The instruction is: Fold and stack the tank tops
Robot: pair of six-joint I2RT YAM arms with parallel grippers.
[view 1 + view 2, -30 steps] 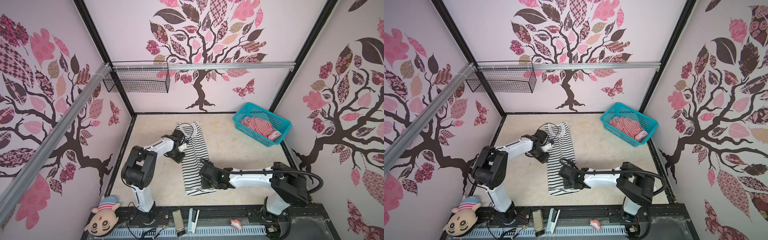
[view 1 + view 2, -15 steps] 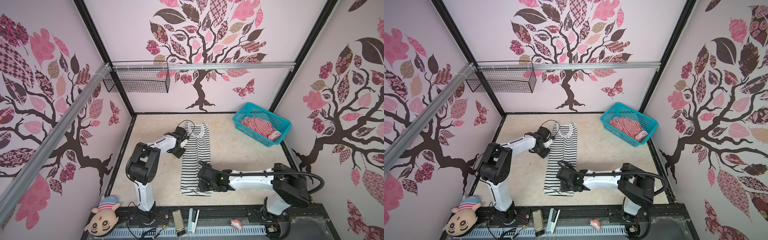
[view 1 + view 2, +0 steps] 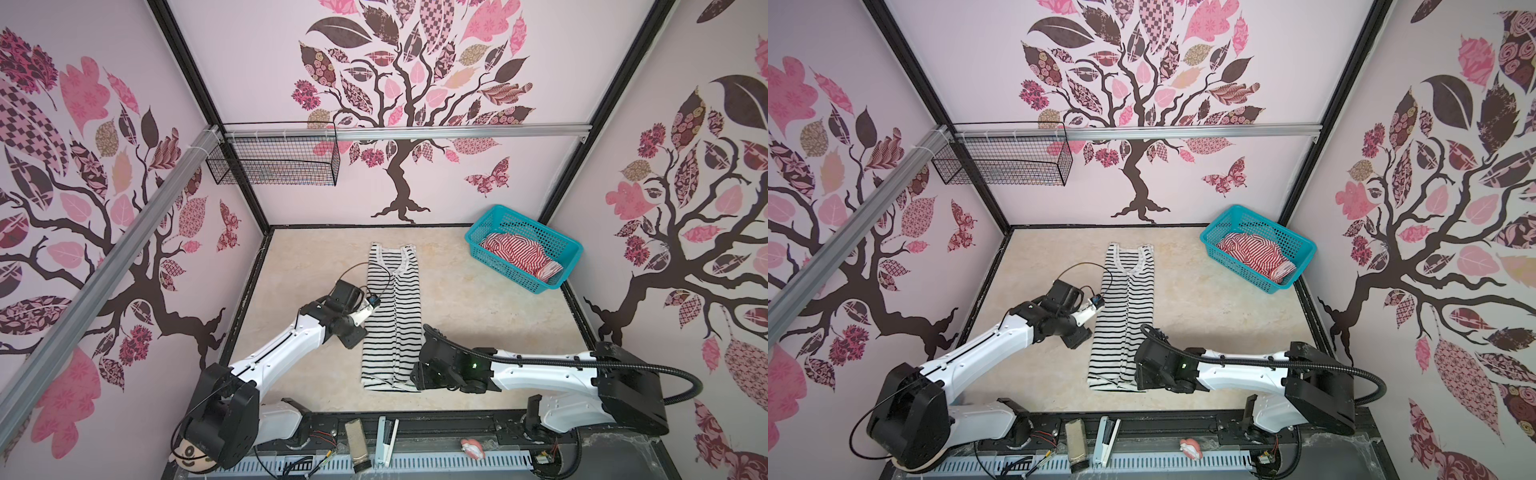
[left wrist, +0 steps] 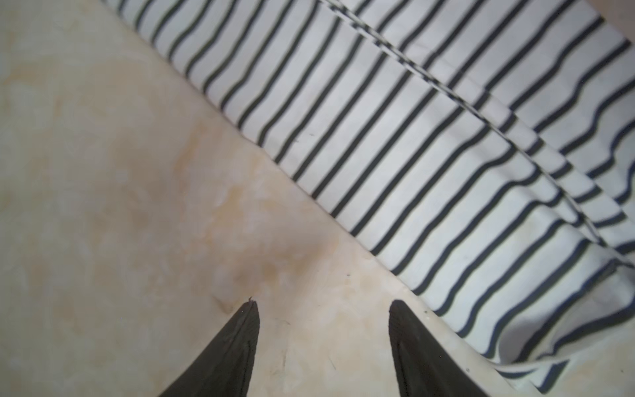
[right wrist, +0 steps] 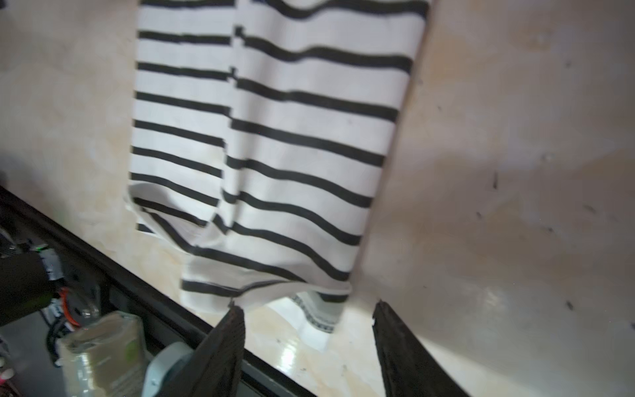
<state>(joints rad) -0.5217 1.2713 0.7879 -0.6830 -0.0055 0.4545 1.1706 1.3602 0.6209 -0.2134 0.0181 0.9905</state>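
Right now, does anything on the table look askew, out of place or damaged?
The black-and-white tank top lies in a long folded strip, but its near hem is rumpled, with a corner curled and layers uneven. The red-and-white tank top sits bunched in the teal basket, unfolded. Nothing looks spilled or damaged.

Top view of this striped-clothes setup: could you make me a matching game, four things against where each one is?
Things:
1. black-and-white top
2. red-and-white top
3. wire basket
4. doll

Places:
A. crumpled inside the turquoise basket
B. at the front left corner, partly hidden
C. laid out long and narrow on the table
D. hung up high at the back left

Pairs: 1-C, 2-A, 3-D, 4-B.
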